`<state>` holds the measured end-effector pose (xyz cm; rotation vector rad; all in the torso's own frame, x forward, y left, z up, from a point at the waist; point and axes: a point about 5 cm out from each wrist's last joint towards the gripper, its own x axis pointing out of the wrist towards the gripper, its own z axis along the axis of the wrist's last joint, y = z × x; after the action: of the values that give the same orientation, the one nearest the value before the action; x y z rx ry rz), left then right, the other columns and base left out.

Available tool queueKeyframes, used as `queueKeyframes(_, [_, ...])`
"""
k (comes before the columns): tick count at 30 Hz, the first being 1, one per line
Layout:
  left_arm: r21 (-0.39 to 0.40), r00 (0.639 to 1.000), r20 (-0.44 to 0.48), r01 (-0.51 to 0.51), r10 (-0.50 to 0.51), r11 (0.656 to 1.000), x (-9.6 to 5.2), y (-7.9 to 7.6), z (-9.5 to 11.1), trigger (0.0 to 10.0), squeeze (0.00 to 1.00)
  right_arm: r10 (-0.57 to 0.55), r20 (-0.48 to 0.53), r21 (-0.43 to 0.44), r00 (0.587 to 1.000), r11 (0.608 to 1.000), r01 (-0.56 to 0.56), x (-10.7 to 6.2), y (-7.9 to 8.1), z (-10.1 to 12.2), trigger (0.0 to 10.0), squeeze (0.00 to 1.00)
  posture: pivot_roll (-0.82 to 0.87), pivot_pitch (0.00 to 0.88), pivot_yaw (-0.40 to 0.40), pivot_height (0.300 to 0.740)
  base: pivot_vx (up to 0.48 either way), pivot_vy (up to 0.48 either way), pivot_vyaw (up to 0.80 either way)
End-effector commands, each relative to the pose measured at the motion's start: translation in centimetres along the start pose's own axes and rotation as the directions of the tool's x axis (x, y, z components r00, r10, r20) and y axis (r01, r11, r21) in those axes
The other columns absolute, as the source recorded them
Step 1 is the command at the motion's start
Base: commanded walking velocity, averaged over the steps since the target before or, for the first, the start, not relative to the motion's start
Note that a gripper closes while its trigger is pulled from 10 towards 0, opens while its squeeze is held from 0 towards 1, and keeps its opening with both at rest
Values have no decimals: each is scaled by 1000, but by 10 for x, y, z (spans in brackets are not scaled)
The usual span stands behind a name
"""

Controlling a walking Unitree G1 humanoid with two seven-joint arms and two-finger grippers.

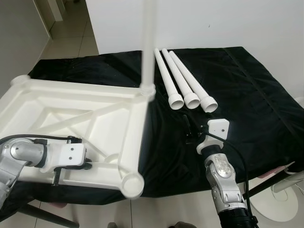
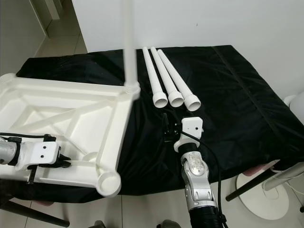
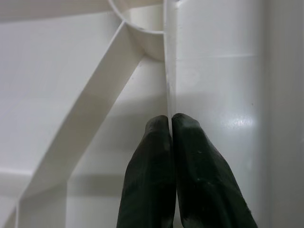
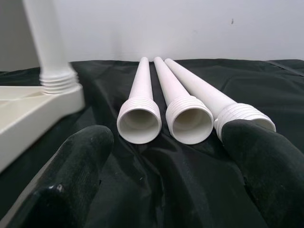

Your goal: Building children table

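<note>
left gripper (image 1: 88,166) at lower left of the head view, black fingers (image 3: 190,161) pressed together on a thin rib of the upturned white plastic tabletop (image 1: 71,114), pinching it near the front edge. tabletop lying underside up across the left half of the frame, on the black cloth (image 1: 247,95) covering the work surface, round corner socket (image 1: 131,184) at bottom centre, another socket (image 1: 20,80) at upper left. one white plastic leg (image 1: 147,42) already standing upright in the far-right corner socket, threaded collar seated at centre frame. right of that, three loose white tapered legs (image 1: 183,80) lying side by side on the cloth, touching one another, open threaded ends facing the robot, narrow ends toward the white wall (image 1: 213,23) at top. right gripper (image 1: 191,130) at centre right, just short of the loose legs' open ends, fingers (image 4: 80,161) spread wide, nothing between them, resting low over the cloth. silver right forearm (image 1: 223,185) running down to bottom right. tiled floor (image 1: 71,33) at upper left, white round stand base (image 1: 280,202) at lower right corner.
</note>
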<state>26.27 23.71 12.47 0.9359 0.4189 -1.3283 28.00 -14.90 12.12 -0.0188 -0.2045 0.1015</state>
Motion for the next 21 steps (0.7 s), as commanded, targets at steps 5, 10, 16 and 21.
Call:
queueKeyframes(5, [-7, 999, 35, -5, 5, 1000, 27, -16, 3, 10000, 0, -8, -1, -2, 1000, 1000, 8, -1, -1, -1, 10000, 0, -8, 34, 44, 740, 0, 0, 0])
queueKeyframes(10, [5, 980, 174, -95, 93, 995, 48, -15, 34, 10000, 0, -7, -3, -3, 1000, 1000, 7, -1, -1, -1, 10000, 0, -6, 38, 40, 740, 0, 0, 0])
queueKeyframes(16, [-126, 903, 420, -38, 88, 991, 54, -18, 72, 10000, 1000, -12, -3, 1, 1000, 1000, 12, -2, 0, -2, 10000, 0, -3, 36, 51, 740, 0, 0, 0])
queueKeyframes(21, [-161, 858, 453, -189, 243, 969, 57, -8, 94, 10000, 0, -31, -10, 11, 999, 999, 31, -2, 0, -4, 10000, 0, 11, 37, 50, 740, 0, 0, 0])
